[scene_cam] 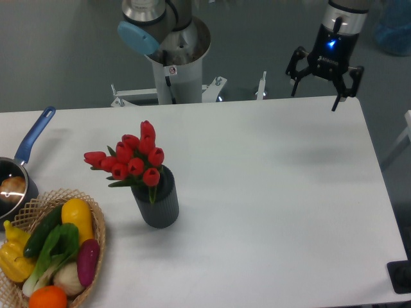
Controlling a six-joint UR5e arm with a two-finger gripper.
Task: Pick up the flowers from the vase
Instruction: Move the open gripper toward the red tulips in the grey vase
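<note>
Viewing from the fixed camera: the whole scene is taken in from above and in front of the table point(270, 212).
Gripper: the gripper point(316, 95) is seen high at the far right corner of the table, pointing down, with its fingers spread apart and nothing held between them.
Flowers: the flowers point(131, 160) are seen as a bunch of red tulip buds with green leaves, stems down in the vase point(156, 204), the heads leaning toward the left and spreading wider than the mouth.
Vase: the dark ribbed cylinder is stood upright on the left half of the table, just right of the basket.
Neighbours: a wicker basket point(97, 221) of vegetables point(54, 250) is placed near the left front edge, and a blue-handled saucepan point(16, 176) is seen at the left edge behind it.
Separation: the gripper and the bunch are well apart, with bare white surface lying between them.
Step in hand: the approach is judged not yet begun; no contact with the flowers has been made.
Next move: a long travel leftward and toward the front is called for, followed by a descent over the bunch.
Grasp requirement: the fingers would best be closed on the gathered stems or the bunch just above the rim, so that the vase is not tipped or dragged along.
Lift requirement: a straight upward pull is judged necessary for the stems to be drawn out of the mouth.
</note>
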